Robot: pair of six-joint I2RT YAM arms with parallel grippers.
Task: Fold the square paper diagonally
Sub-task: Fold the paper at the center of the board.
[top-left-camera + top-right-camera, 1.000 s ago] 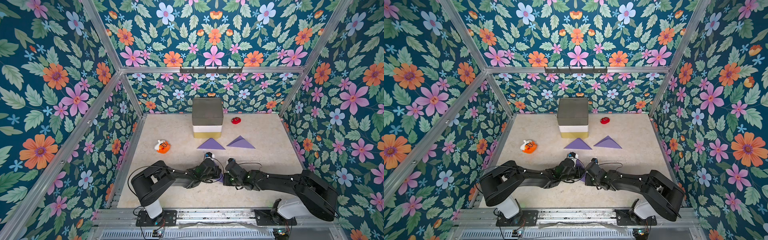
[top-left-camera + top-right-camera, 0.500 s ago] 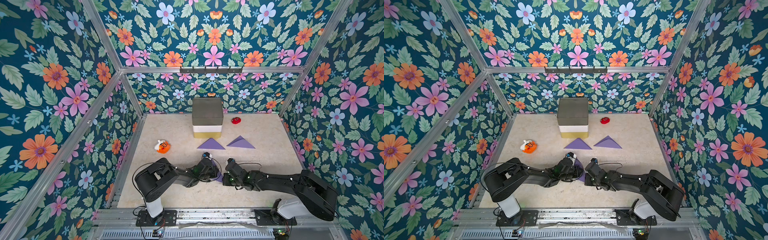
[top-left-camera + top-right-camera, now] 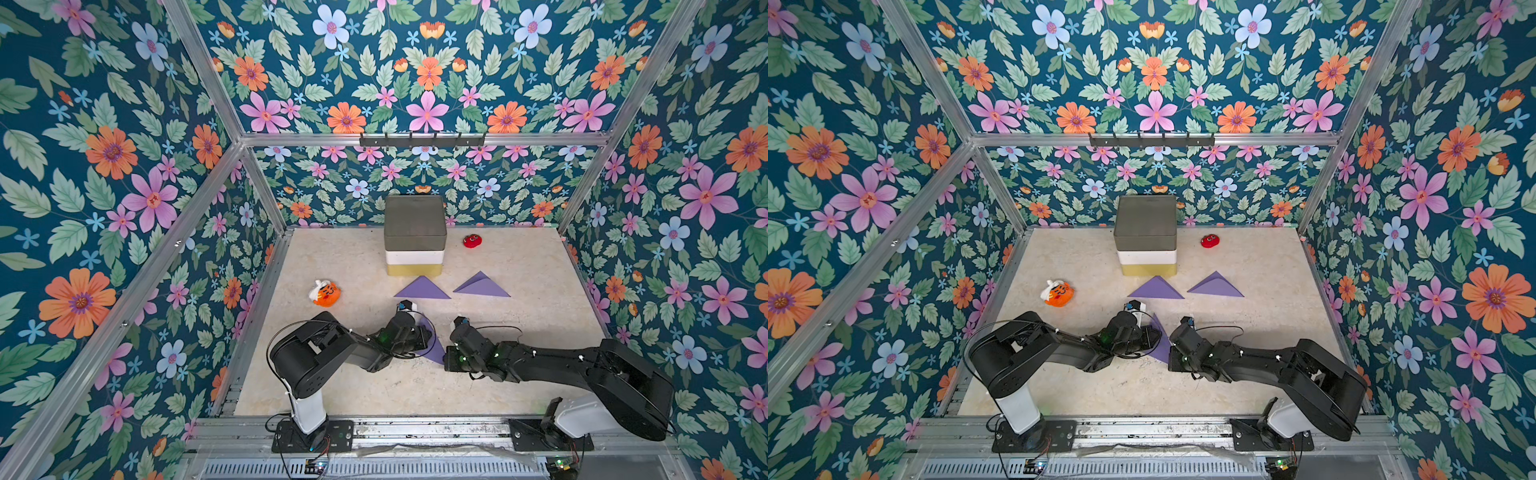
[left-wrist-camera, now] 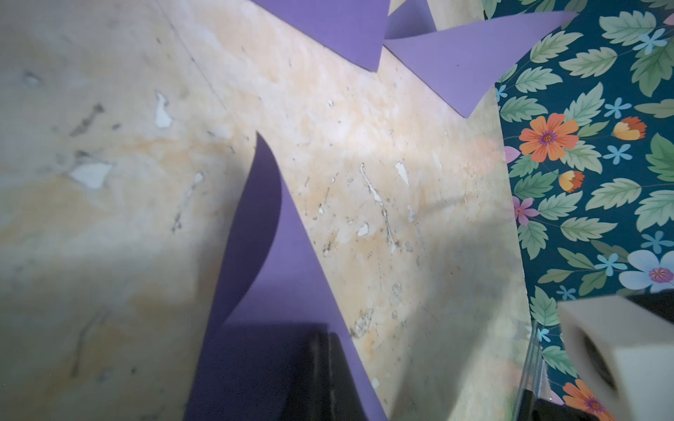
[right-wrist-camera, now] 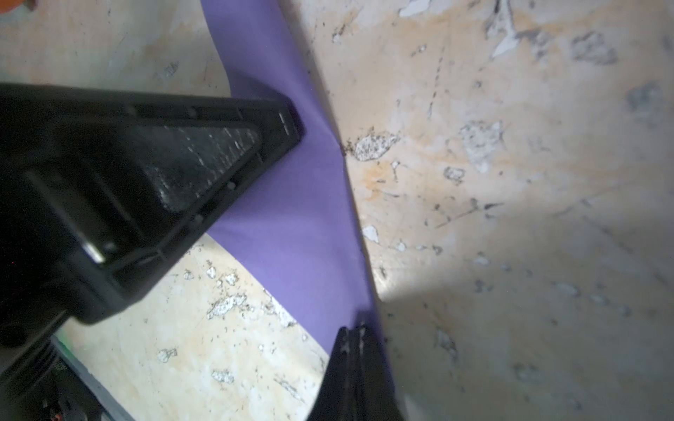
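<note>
Left pincer [image 3: 423, 334] is closed and appears to pinch one side of the square paper [image 3: 433, 347]. The sheet stands bowed off the table [image 3: 519, 332] between the two arms, towards the front, with one flap curling upward in the left wrist view. This hold probably serves to press along the fold. Right pincer [image 3: 446, 358] is closed as well, with its tip against the sheet's near corner, likely to anchor that end. Whether it pinches or merely presses cannot be told. The sheet is already doubled over, with a straight folded edge along one side.

The tabletop is pale and marbled, chipped and scuffed in both wrist views. From left to right it carries an orange plush toy [image 3: 325, 293], a stack of boxes [image 3: 414, 237] at the back wall, two folded purple triangles [image 3: 422, 289] lying flat just in front of the stack, and a small red toy [image 3: 472, 241]. Floral wallpaper [image 3: 124, 166] covers every wall inside an aluminium frame, and a black hook rail [image 3: 422, 139] runs along the back.
</note>
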